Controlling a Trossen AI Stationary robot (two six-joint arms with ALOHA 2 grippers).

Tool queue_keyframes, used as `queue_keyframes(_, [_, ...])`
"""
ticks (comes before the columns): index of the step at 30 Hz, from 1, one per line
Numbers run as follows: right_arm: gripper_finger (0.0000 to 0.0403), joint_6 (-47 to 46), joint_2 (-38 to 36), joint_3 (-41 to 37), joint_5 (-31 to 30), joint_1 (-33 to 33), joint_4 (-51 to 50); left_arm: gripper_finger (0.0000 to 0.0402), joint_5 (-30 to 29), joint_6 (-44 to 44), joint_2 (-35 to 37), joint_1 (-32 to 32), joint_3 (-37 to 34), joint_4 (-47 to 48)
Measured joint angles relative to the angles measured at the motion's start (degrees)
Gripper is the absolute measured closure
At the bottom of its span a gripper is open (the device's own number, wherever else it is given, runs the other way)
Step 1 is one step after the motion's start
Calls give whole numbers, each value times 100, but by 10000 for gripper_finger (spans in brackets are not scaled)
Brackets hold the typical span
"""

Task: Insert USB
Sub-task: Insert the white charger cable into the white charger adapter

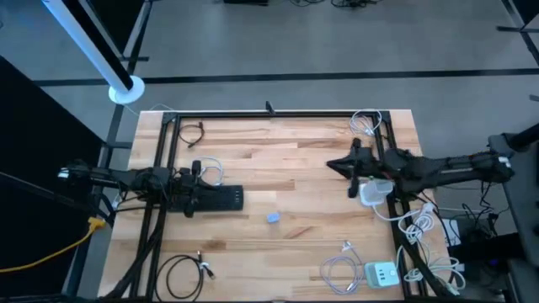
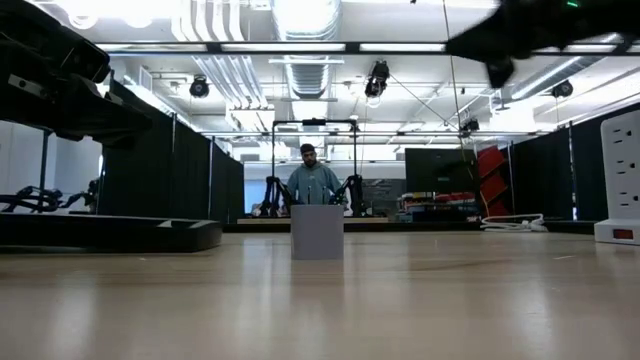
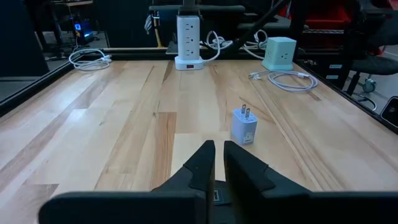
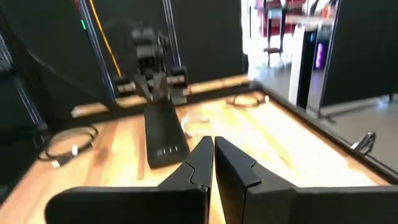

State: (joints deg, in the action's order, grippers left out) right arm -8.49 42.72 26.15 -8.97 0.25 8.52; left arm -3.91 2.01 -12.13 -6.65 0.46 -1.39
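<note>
On the wooden table [image 1: 278, 181], the left tool [image 1: 200, 199] sits toward 9 o'clock, low over the near end of a long black power strip [image 1: 221, 199] that lies flat and points toward the middle. In the left wrist view its 2 fingers [image 3: 202, 163] stand almost together with only a thin slit between them, and nothing is gripped; the strip's edge shows just below them.

Near the table's centre, slightly toward 6 o'clock, a small pale blue USB charger [image 1: 274, 218] stands alone with its 2 prongs up, well apart from both tools. It rises as a grey block in the low view [image 2: 317, 232] and sits just ahead of the left fingers in the left wrist view [image 3: 244, 126].

Toward 7 o'clock lies a coiled black cable [image 1: 184, 273]; at 11 o'clock another short black cable [image 1: 192, 132]. Toward 5 o'clock lie a coiled white USB cable [image 1: 340, 268] and a pale green cube charger [image 1: 381, 273].

The right tool [image 1: 341, 166] hangs above the table toward 3 o'clock, pointing at the centre. Its fingers [image 4: 202, 158] are nearly closed on nothing. A white tower power strip [image 1: 373, 193] sits just beside that arm.

Beyond the table, a person [image 2: 314, 180] shows in the low view.
</note>
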Motion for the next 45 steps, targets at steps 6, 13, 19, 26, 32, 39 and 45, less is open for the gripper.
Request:
queue_keyframes(6, [403, -881, 2280, 1545, 422, 0, -189, 379, -6, 549, -1, -1, -1, -621])
queue_keyframes(13, [403, -1217, 4066, 2867, 1354, 38, -379, 379, -14, 1173, -146, 1, 723, -486])
queue_keyframes(19, [403, -862, 4986, 4073, 1956, 198, -2130, 379, -173, 1314, -792, 1, 2271, 1634])
queue_keyframes(26, [403, -669, 5390, 5124, 1952, 402, -3667, 379, -176, 1330, -1812, -1, 3893, 3274])
queue_keyframes(32, [403, -441, 5523, 5200, 1940, 514, -3737, 379, -159, 1666, -2258, -4, 4281, 3646])
queue_keyframes(39, [353, 86, 5641, 5200, 1773, 921, -3926, 379, 405, 2991, -2537, -107, 4280, 4303])
queue_keyframes(45, [257, 507, 5676, 5105, 1101, 1078, -3970, 379, 536, 3456, -2870, -523, 4244, 4399])
